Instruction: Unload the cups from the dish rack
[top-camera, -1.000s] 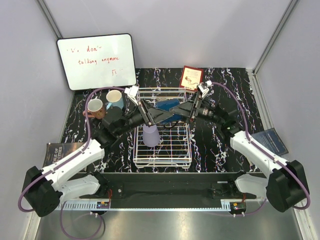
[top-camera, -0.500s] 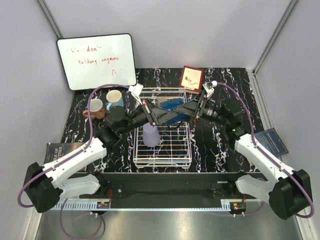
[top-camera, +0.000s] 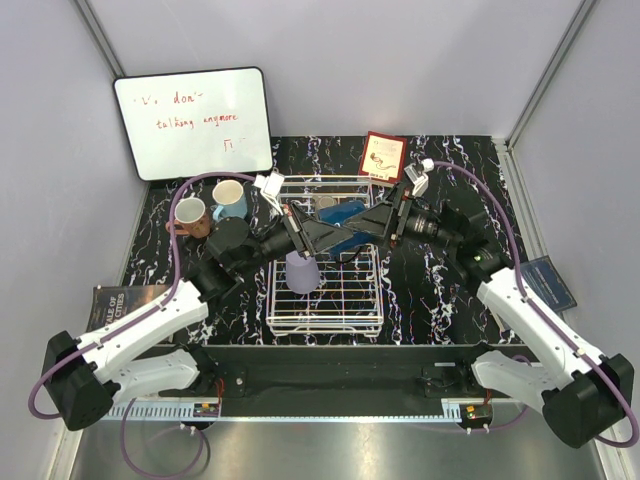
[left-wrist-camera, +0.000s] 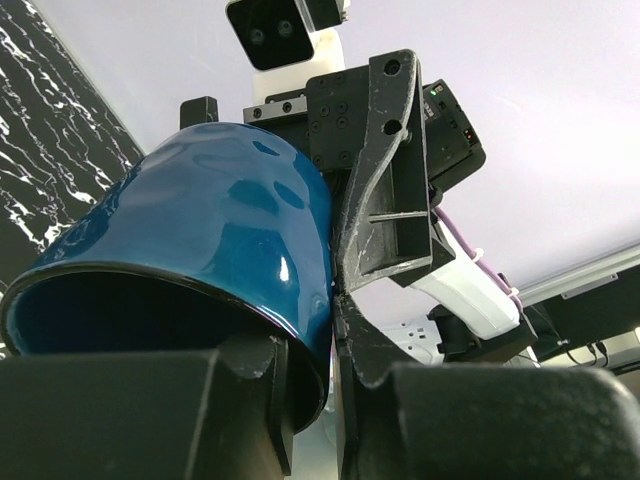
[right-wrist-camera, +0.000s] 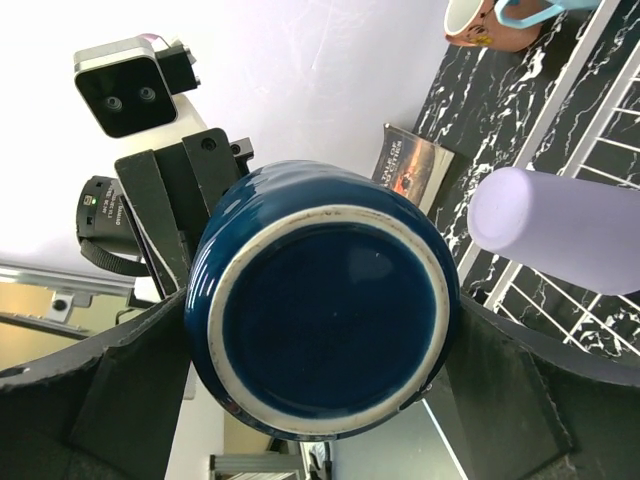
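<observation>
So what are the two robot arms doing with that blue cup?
Both arms meet at the dark blue cup, held up over the white dish rack. The left gripper is pinched shut on its rim. The right gripper has a finger on each side of its bottom, but I cannot tell if it is squeezing. A lavender cup is in the rack. Two mugs stand on the table beside it.
</observation>
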